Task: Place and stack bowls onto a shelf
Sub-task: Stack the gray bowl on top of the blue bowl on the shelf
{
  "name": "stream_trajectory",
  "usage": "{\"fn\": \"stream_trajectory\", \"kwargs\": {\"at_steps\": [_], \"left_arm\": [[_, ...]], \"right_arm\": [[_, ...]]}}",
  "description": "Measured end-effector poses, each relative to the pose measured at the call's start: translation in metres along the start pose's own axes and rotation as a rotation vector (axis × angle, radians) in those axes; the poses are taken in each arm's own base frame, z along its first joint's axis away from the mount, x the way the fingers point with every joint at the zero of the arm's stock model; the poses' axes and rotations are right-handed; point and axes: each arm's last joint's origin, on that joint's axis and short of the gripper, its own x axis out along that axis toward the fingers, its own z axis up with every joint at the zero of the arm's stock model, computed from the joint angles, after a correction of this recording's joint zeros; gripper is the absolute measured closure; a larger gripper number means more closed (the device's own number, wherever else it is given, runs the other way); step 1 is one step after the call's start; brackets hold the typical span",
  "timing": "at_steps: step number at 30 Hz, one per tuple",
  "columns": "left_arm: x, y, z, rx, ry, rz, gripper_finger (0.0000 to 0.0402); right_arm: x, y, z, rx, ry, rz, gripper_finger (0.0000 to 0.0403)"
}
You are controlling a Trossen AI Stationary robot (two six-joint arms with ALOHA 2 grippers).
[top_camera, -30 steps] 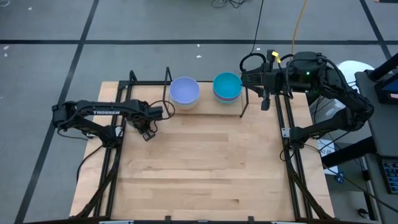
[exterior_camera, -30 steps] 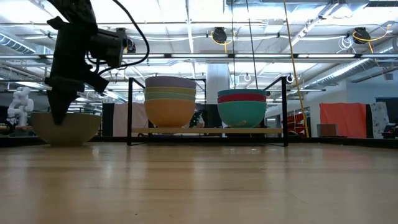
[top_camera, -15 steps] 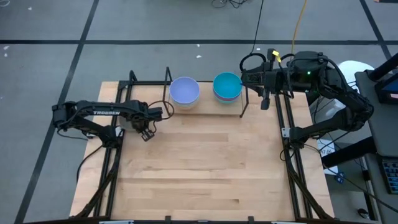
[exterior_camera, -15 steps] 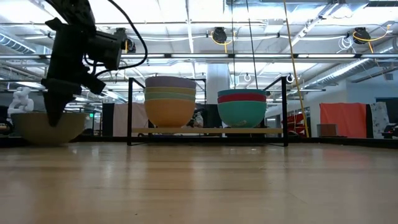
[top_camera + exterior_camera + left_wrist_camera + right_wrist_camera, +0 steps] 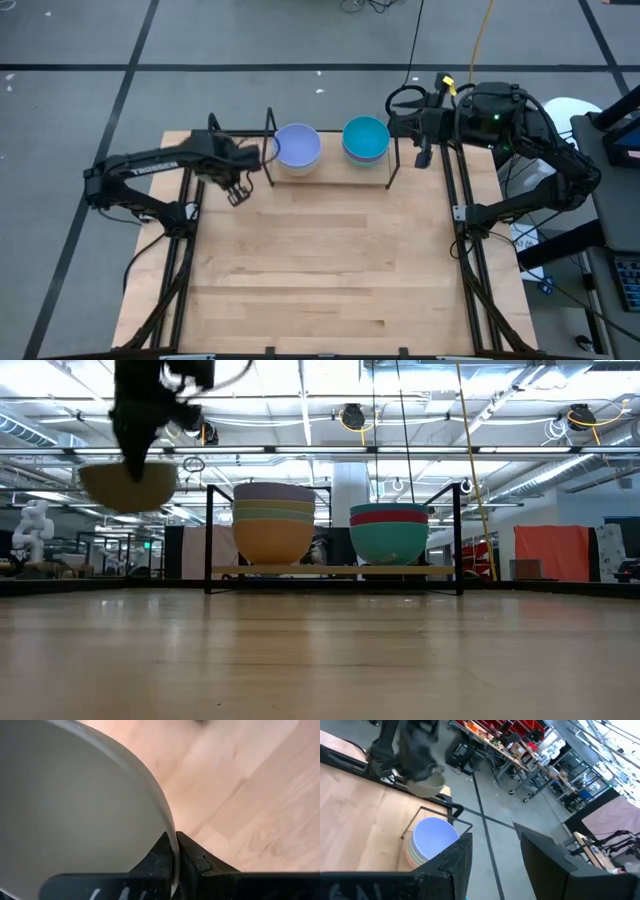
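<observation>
While airborne, left pincer [image 5: 173,851] pinches grey-olive bowl [image 5: 128,484].

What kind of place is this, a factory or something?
More likely a robotics lab or workshop: exposed ceiling pipes and lights, cluttered workbenches behind, tape-marked floor, and two arms at a wooden table.

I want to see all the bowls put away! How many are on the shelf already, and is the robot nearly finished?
Nearly. The shelf already holds two stacks: one topped by a lavender bowl, one topped by a teal bowl. The exact count is hard to tell. The left gripper is carrying a grey-olive bowl in the air beside the shelf. It still needs stacking. No other loose bowls show.
</observation>
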Motion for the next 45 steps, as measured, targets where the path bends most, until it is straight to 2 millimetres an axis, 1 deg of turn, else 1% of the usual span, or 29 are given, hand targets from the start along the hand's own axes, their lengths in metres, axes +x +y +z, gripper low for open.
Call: {"fn": "stream_trajectory", "kwargs": {"at_steps": [6,11,15,18,20,22,25,29,34,37,41,45], "left_arm": [[-0.069,0.019,0.006,-0.004,-0.233,0.019,0.0393],[-0.117,0.029,0.012,0.036,-0.494,-0.031,0.0393],[-0.144,0.031,0.019,0.101,-0.695,-0.103,0.0393],[-0.155,0.027,0.027,0.171,-0.816,-0.203,0.0393],[-0.157,0.023,0.035,0.237,-0.865,-0.256,0.0393],[-0.153,0.017,0.043,0.316,-0.861,-0.282,0.0393],[-0.141,0.006,0.061,0.403,-0.818,-0.295,0.0393],[-0.118,-0.011,0.088,0.514,-0.742,-0.312,0.0393],[-0.098,-0.027,0.108,0.664,-0.700,-0.404,0.0393],[-0.093,-0.036,0.114,0.730,-0.697,-0.493,0.0393],[-0.094,-0.047,0.112,0.808,-0.708,-0.615,0.0393],[-0.092,-0.061,0.107,0.868,-0.664,-0.734,0.0393]], "right_arm": [[0.000,0.001,-0.001,0.035,0.010,0.008,0.0241],[0.000,0.002,-0.002,0.042,0.023,0.017,0.0241],[0.000,0.002,-0.002,0.096,0.023,0.016,0.0241],[0.000,0.002,-0.002,0.128,0.024,0.016,0.0241],[0.000,0.002,-0.002,0.138,0.024,0.016,0.0241],[0.000,0.002,-0.002,0.139,0.024,0.016,0.0241],[0.000,0.002,-0.002,0.139,0.024,0.016,0.0241],[0.000,0.002,-0.003,0.138,0.026,0.018,0.0241],[0.005,0.007,-0.008,0.118,0.092,0.061,0.0241],[0.013,0.013,-0.012,0.102,0.143,0.111,0.0241],[0.027,0.022,-0.013,0.097,0.155,0.245,0.0241],[0.045,0.032,-0.015,0.098,0.163,0.371,0.0241]]}}
